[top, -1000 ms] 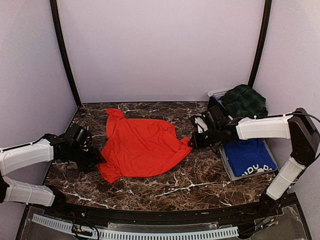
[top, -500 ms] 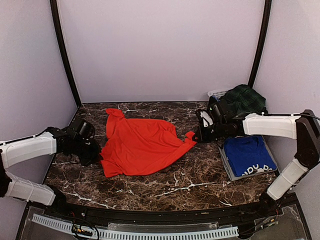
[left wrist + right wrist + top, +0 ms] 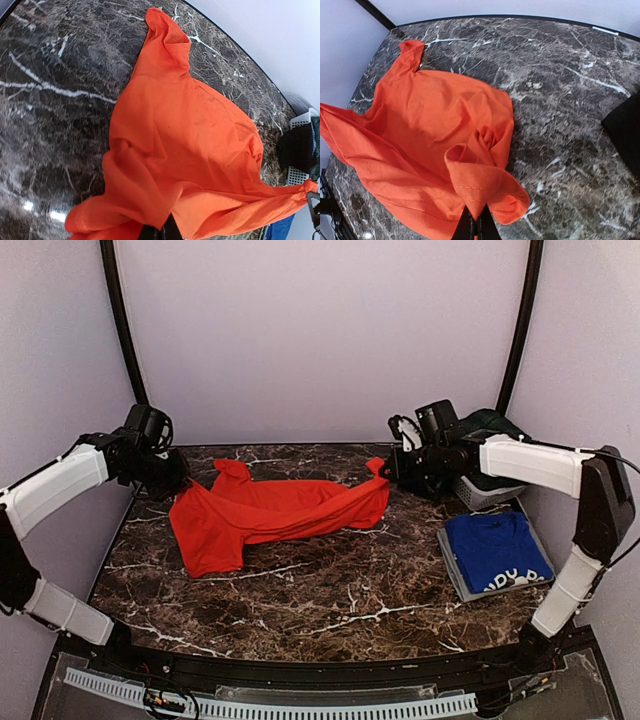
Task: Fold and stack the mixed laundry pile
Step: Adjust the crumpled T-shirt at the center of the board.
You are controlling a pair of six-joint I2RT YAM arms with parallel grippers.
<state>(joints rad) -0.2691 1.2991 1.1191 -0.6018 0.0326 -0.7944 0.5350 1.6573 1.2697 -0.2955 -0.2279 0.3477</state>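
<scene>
A bright red-orange T-shirt (image 3: 280,512) hangs stretched between my two grippers over the far half of the marble table, its lower part dragging on the top. My left gripper (image 3: 173,484) is shut on the shirt's left edge; in the left wrist view the cloth (image 3: 190,145) bunches over the closed fingertips (image 3: 160,233). My right gripper (image 3: 386,471) is shut on a hemmed corner, which in the right wrist view folds (image 3: 485,187) over the closed tips (image 3: 476,227). A folded royal blue T-shirt (image 3: 495,548) lies on the grey tray (image 3: 453,575). A dark green tartan skirt (image 3: 497,424) sits in the basket.
The white slotted basket (image 3: 482,495) stands at the back right, partly behind my right arm. The grey tray is just in front of it by the right wall. Purple walls close in the back and both sides.
My left gripper closed on the shirt's left edge. Both grippers then rose and moved toward the back wall, lifting and stretching the shirt's near edge between them.
</scene>
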